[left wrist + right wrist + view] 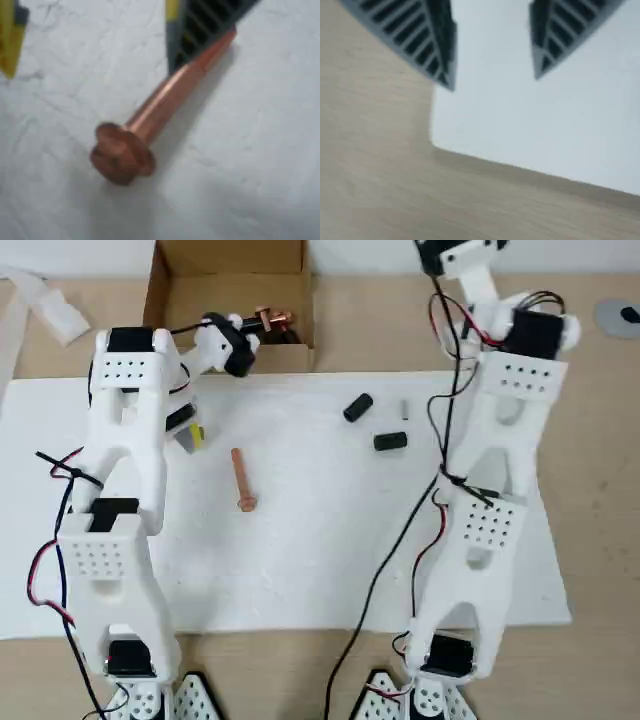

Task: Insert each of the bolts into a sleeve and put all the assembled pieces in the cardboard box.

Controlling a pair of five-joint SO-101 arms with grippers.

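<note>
White padding over the wooden table carried a copper bolt lying flat just by the left gripper, its fingers spread. The sleeves lay close together. The right gripper hung spread too. An off-centre pinch would probably roll the round shank away.

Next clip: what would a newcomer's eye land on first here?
The copper bolt lies loose on the white mat, with the left pincer open close to its tip. Toward the right arm, a black sleeve and a second sleeve lie on the mat. A copper piece sits inside the cardboard box at the far edge.
</note>
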